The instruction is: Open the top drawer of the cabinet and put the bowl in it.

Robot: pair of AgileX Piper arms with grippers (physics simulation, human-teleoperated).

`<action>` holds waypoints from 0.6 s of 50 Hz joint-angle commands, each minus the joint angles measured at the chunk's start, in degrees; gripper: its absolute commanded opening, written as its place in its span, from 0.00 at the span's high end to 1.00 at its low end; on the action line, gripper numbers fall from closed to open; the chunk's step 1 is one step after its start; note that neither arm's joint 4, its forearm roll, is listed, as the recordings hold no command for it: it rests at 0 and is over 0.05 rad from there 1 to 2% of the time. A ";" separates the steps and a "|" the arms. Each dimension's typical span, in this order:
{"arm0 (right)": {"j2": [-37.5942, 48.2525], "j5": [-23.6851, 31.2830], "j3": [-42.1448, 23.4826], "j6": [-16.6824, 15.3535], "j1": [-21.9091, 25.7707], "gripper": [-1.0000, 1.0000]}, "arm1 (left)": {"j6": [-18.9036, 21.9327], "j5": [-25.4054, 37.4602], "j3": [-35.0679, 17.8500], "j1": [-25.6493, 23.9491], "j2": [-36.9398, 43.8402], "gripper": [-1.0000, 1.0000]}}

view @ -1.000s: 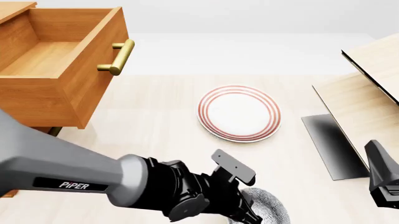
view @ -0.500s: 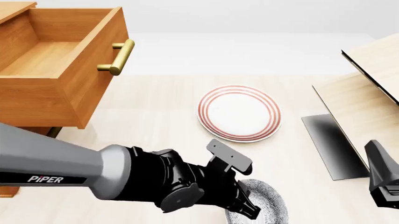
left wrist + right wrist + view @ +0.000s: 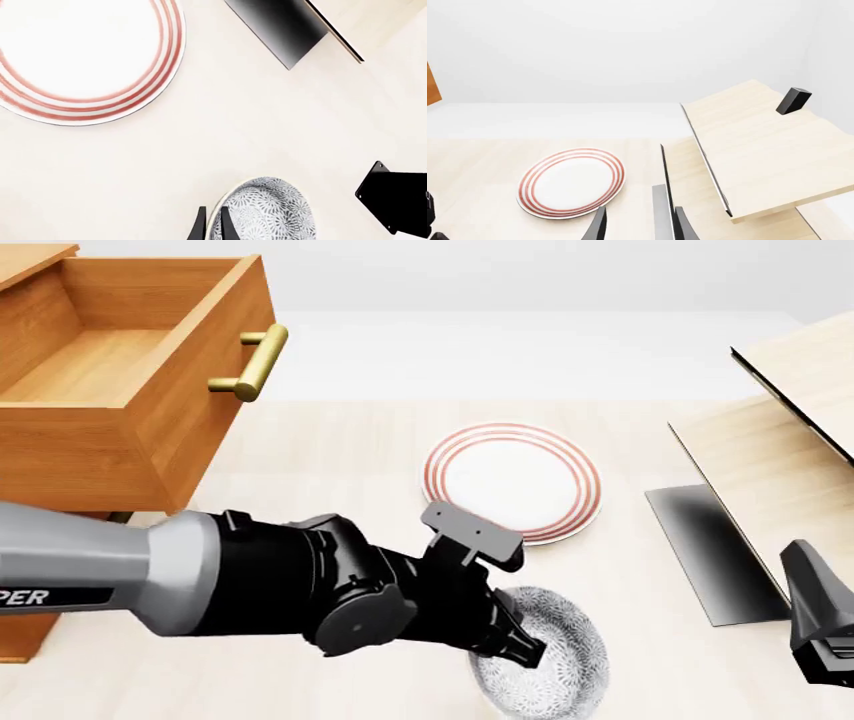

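Note:
The top drawer [image 3: 134, 370] stands pulled out of the cabinet [image 3: 19, 642] at the far left, its brass handle [image 3: 254, 362] facing the table and its inside bare. The speckled bowl [image 3: 550, 655] is near the front edge, below the plate. My left gripper [image 3: 526, 647] is shut on the bowl's rim. In the left wrist view its fingertips [image 3: 200, 229] pinch the rim of the bowl [image 3: 267, 212]. My right gripper [image 3: 639, 227] is open with nothing in it, low at the right edge [image 3: 817, 620].
A white plate with red rings [image 3: 511, 480] lies mid-table between the bowl and the drawer side. A pale wooden box [image 3: 787, 430] with a tilted lid and dark panel fills the right side. The drawer overhangs the table's left part.
My left arm has moved up and to the left, away from the front edge, and the bowl has come along in its grip. The right arm has stayed still.

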 commanded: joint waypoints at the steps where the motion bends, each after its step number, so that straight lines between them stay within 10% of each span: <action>1: -0.10 0.06 0.05 0.02 -0.01 0.00 | -0.65 3.31 -1.01 1.39 -2.59 1.00; 30: -0.10 0.06 0.05 0.03 0.00 0.00 | 2.77 15.49 -5.36 11.55 -14.29 1.00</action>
